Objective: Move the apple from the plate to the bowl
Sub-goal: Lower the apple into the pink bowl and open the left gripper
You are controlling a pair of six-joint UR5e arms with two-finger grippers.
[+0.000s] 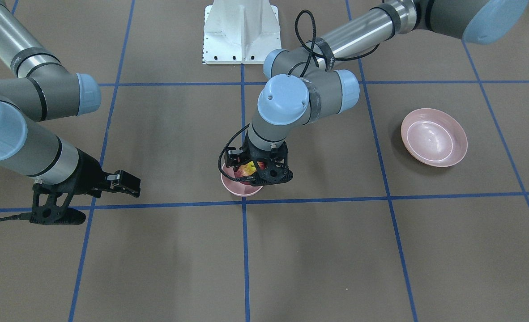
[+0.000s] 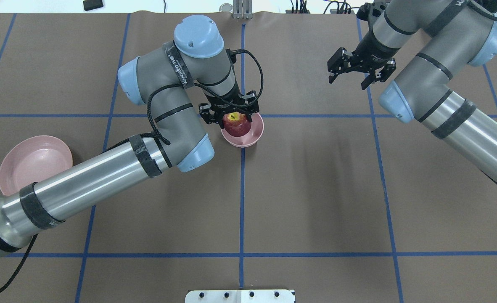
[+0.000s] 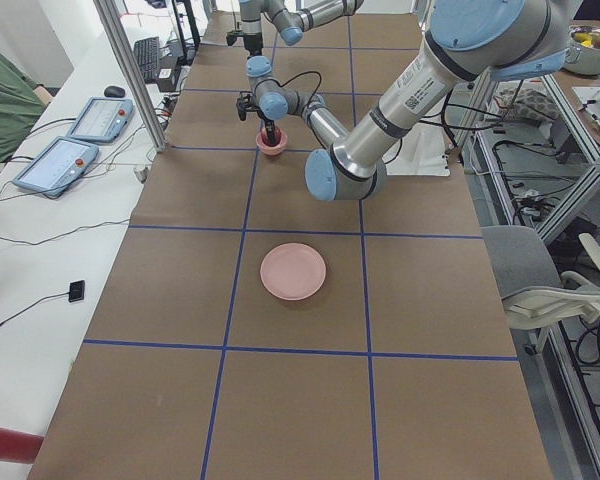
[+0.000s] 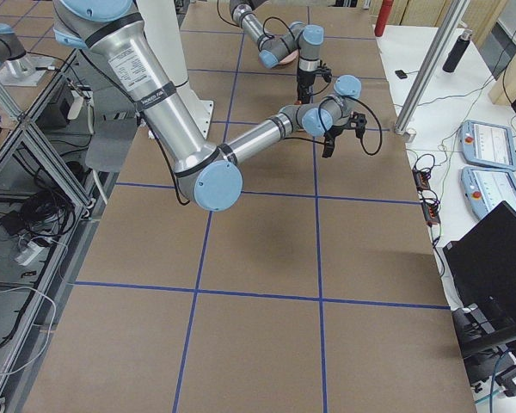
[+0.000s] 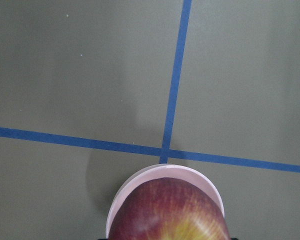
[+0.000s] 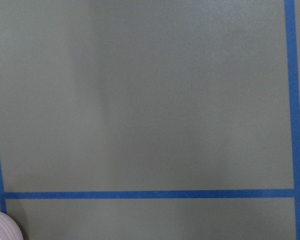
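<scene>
Apple position: the apple (image 2: 236, 123) is clamped between the fingers (image 2: 205, 116) of the left gripper (image 2: 231, 118), at the mouth of the bowl (image 2: 253, 134), mid-worktop (image 2: 315, 189). The plate (image 2: 34, 165) lies well apart, with no apple on it.
Step judged: release into the bowl.
Method advised: seat the apple centred before parting the fingers; withdraw straight up, clear of the rim.
Left arm pose: elbow folded, wrist pointing straight down.
Right gripper (image 2: 350, 79): hovering well apart, fingers spread, holding nothing.

Apple (image 2: 236, 122) at mouth of bowl (image 2: 253, 137); plate (image 2: 34, 162) well apart, on robot's left.
</scene>
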